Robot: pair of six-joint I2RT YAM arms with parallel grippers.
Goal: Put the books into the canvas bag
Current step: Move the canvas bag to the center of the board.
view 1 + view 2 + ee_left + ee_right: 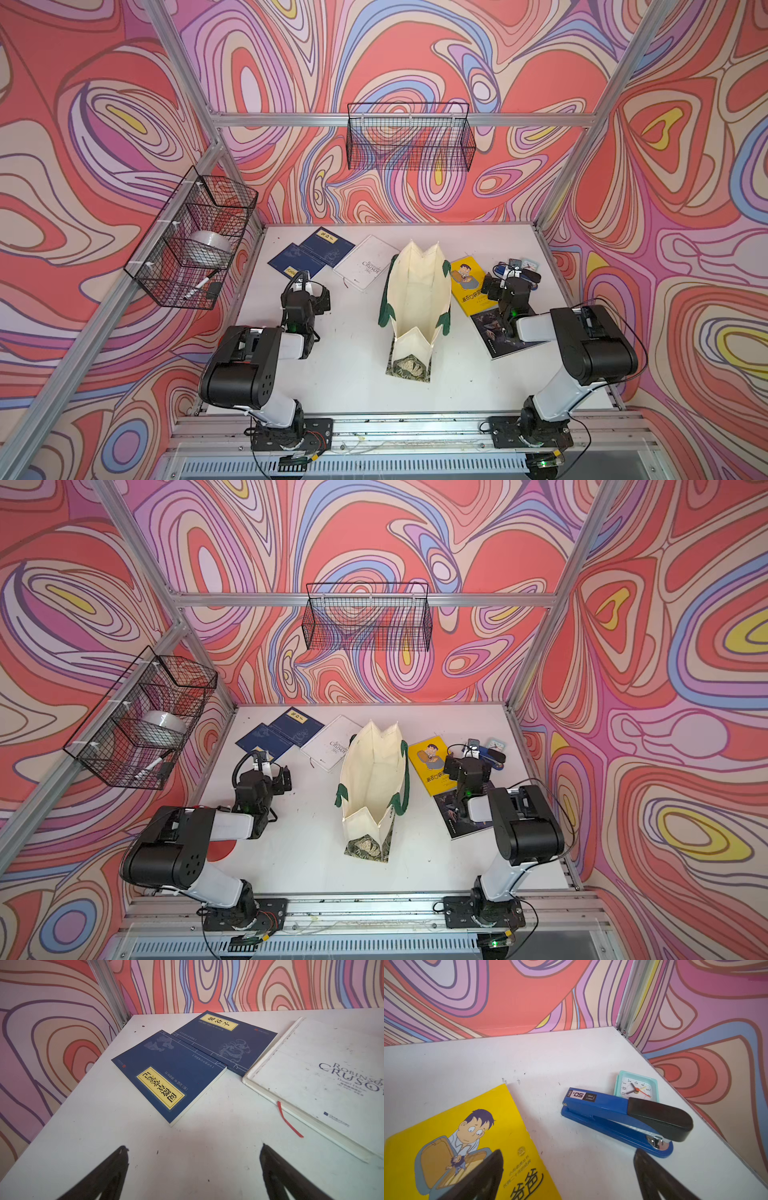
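"Books [320, 253] first: where do all five lie?"

"All flat on the counter [353, 365], none in the bag [417, 286]. On my left side I have the near navy book [166, 1078] touching the far navy book [226, 1043] along one edge. The white book [324, 1076] is just beside the far one."

"And the bag?"

"It stands upright in the middle of the counter with its mouth open, between the white book and the yellow book [452, 1142]. The dark book [494, 336] lies right next to the yellow one, nearer the arm bases, and my right arm [582, 345] hides part of it."

"End effectors?"

"The left end effector [194, 1147] is spread wide and empty, over bare counter just short of the near navy book. The right end effector [569, 1152] is just as wide and holds nothing. One finger [483, 1172] sits over the yellow cover, but does not touch it. The other finger is near a blue stapler [608, 1115], and a small clock [636, 1086] lies right behind the stapler."
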